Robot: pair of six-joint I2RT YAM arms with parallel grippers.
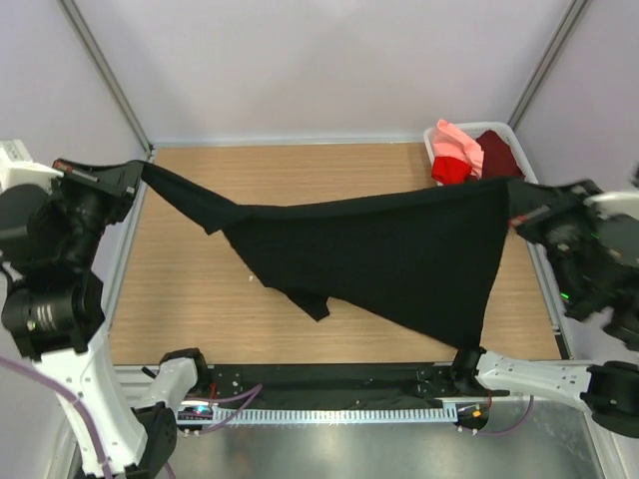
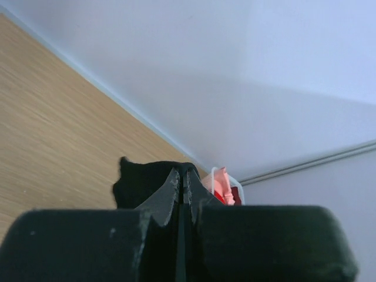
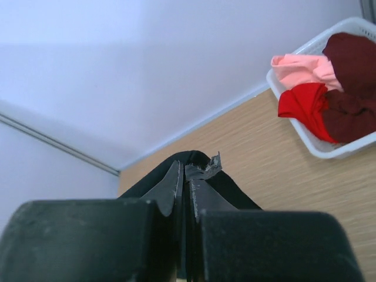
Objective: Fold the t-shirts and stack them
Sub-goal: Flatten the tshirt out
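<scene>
Black t-shirt (image 1: 379, 254): held aloft and stretched across the table (image 1: 180, 289) from 9 o'clock to 3 o'clock. Lower folds sagged toward 6 o'clock, possibly brushing the wood, though not clear from overhead.
Left gripper (image 1: 132, 175): at 10 o'clock, jaws pinched tight on a drawn-out end of the black t-shirt, with cloth visible between the fingertips in the wrist view.
Right gripper (image 1: 516, 213): at 3 o'clock, jaws likewise clamped together on the opposite edge of the same shirt.
Basket (image 1: 507, 130): white, at 1 o'clock, on the far corner of the table.
Salmon-pink t-shirt (image 1: 454, 138), red t-shirt (image 1: 451, 170), maroon t-shirt (image 1: 497, 152): crumpled together inside the basket, unfolded.
Done: one shirt out of the basket and spread between the arms; no fold made, no stack begun.
Remaining: judged as nearly everything, namely laying the black t-shirt flat and folding it, then taking, folding and stacking the three from the basket.
</scene>
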